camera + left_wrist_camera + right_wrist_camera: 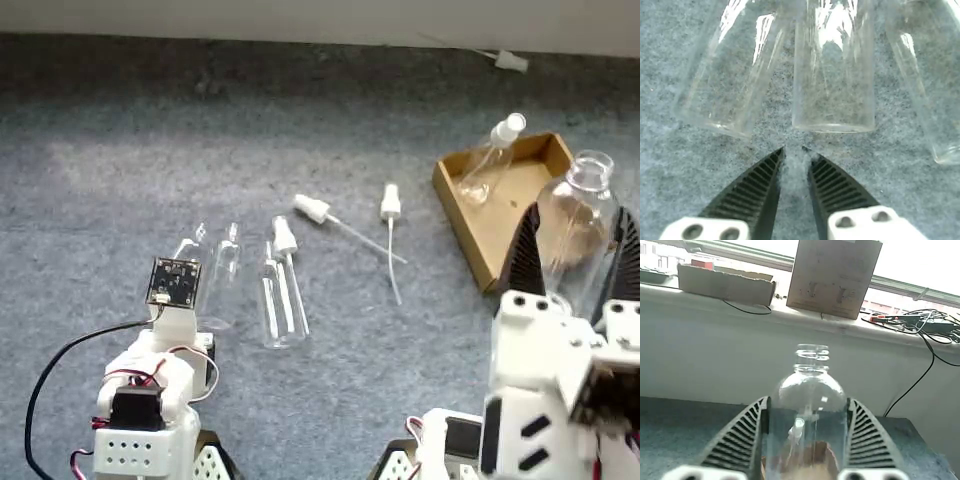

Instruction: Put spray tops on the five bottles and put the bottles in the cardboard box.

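A grey carpet (120, 150) covers the table. Nearest, well off to the left arm's side of the cardboard box (525, 190), the left gripper (793, 149) hangs low over the carpet. Its jaws are drawn almost together with only a sliver of pile between them, and they grip nothing. Just ahead of its tips three clear bottles lie on their sides, bases toward it: the outer bottle (730, 75), the middle bottle (832, 75) and the third bottle (280, 300), the closest of them to the box. The third bottle has a loose spray top (285, 238) beside its neck. Close by the box on its near side, the right gripper (807, 400) clamps a round-shouldered bottle (585, 200) upright by its sides, with the open neck up and uncapped. Between the lying bottles and the box two tops rest on the carpet, each trailing a thin tube: the slanted spray top (312, 208), and the straight spray top (390, 203), which is nearer the box. Inside the box a capped bottle (485, 165) lies with its white top toward the far wall. Beyond the box, at the carpet's far edge, sits a small white piece (510, 62) that looks like another top. Farther still there is a white wall (715, 350), and a sill carrying a brown carton (835, 277) and cables (920, 322).
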You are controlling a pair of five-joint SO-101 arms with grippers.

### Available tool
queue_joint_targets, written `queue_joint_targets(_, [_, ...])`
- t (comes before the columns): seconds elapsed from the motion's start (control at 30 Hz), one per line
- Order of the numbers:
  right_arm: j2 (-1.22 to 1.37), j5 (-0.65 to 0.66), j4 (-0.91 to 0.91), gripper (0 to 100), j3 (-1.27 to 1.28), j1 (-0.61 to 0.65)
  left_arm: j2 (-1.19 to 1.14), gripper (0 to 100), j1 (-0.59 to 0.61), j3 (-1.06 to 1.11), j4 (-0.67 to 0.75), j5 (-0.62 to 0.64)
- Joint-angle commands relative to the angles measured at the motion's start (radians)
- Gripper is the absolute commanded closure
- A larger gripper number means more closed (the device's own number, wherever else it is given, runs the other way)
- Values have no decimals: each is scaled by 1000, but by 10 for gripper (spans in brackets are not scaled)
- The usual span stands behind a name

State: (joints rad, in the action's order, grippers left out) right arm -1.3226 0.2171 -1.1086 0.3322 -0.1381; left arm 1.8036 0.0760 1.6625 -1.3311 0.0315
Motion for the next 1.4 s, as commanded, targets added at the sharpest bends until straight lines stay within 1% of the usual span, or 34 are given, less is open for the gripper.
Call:
queue_joint_targets(0.0, [-33,17,363,918,346,-101,13,995,-16,2,12,-9])
queue_joint_targets(0.07, [-38,17,512,918,492,-148,13,995,-16,2,12,-9])
queue_joint_targets(0.2, [-38,21,690,918,705,-189,13,995,-16,2,12,-9])
queue_joint_targets(0.3, [-15,23,866,918,782,-191,13,995,-16,2,12,-9])
queue_joint_targets(0.4, [105,18,975,918,811,-206,13,995,-16,2,12,-9])
queue_joint_targets(0.47, [226,15,1018,918,800,-236,13,995,-16,2,12,-9])
queue_joint_targets(0.57, [407,12,1144,918,734,-262,13,995,-16,4,14,-9])
queue_joint_targets(0.73, [641,-87,1385,918,696,-297,13,995,-16,4,14,-9])
queue_joint_targets(1.0, [906,-95,1701,918,674,-271,13,995,-16,4,17,-9])
queue_joint_targets(1.1, [1007,-97,1758,918,610,-269,13,995,-16,4,18,-9])
queue_joint_targets(1.37, [1313,-91,1762,918,348,-266,13,995,-16,4,18,-9])
